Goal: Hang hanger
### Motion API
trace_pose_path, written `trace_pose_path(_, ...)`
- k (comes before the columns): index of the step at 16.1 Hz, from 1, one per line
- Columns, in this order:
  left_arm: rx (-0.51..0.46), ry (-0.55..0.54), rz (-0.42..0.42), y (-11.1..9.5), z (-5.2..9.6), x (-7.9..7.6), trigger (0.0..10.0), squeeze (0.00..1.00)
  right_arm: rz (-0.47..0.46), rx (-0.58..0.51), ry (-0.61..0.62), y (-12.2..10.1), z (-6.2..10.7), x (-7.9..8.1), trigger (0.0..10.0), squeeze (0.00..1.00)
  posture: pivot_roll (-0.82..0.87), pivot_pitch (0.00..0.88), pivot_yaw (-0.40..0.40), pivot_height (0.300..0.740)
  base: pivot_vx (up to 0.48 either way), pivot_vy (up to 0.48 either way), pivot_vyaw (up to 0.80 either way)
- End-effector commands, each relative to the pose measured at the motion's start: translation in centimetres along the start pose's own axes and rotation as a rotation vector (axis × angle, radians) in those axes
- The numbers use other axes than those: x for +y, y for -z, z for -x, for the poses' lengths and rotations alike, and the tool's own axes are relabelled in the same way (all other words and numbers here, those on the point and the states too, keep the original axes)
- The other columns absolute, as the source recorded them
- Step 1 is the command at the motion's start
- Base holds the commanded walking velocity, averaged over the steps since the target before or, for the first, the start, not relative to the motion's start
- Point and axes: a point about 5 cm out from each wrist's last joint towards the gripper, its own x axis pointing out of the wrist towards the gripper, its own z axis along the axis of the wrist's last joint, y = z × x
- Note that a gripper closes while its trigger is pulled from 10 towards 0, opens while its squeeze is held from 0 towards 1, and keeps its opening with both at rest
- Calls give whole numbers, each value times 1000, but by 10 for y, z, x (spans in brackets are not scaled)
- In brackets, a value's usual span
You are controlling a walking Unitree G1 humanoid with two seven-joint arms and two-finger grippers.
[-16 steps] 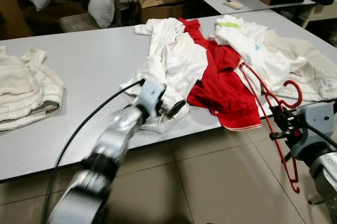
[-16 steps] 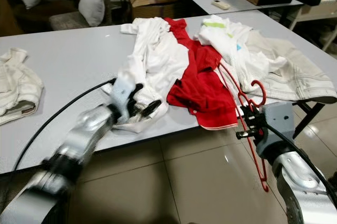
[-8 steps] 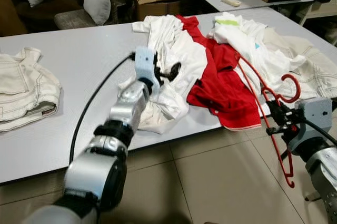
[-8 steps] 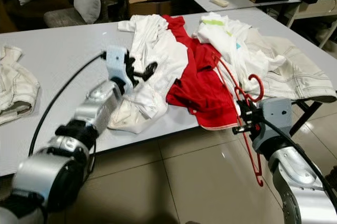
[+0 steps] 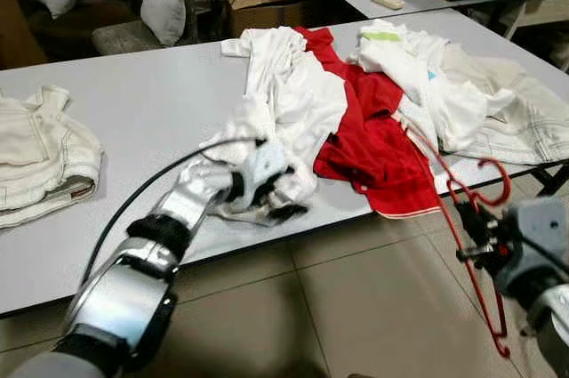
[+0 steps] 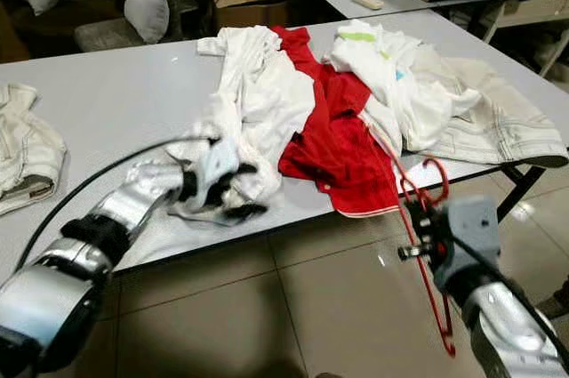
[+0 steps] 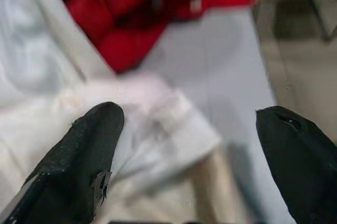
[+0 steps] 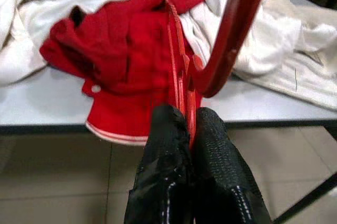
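A red hanger [image 5: 471,218] is clamped in the right end effector [image 8: 187,129], held beyond the front edge of the grey bench [image 5: 142,111], its upper part lying against the red shirt [image 5: 378,142]. The left end effector [image 7: 189,145] is spread wide over the hem of a white shirt [image 5: 284,107], just left of the red shirt. Folded cream trousers [image 5: 40,156] are set well to the left.
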Motion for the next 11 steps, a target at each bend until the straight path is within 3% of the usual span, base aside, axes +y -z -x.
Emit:
trace_pose_path(1,41,-63,-60,2,2,4,10000,0,1,-11,12,-3,3,2,10000,0,-273,0,69,740,0,0,0)
trace_pose_path(2,46,-123,-80,3,3,7,8196,0,-5,-11,8,-2,4,6,10000,0,-277,0,75,740,0,0,0)
trace_pose_path(3,32,-151,-77,3,4,9,0,0,-11,-11,5,0,4,9,10000,0,-277,0,75,740,0,0,0)
trace_pose_path(8,-94,-137,-12,3,7,3,0,0,-15,-21,-7,1,-4,14,10000,0,-281,0,87,740,0,0,0)
trace_pose_path(10,-91,-81,-9,4,7,0,0,0,-25,-32,-9,0,-7,12,10000,0,-259,0,72,740,0,0,0)
trace_pose_path(11,-78,-75,-16,6,9,0,1373,0,-19,-27,-12,1,-9,12,10000,0,-256,0,71,740,0,0,0)
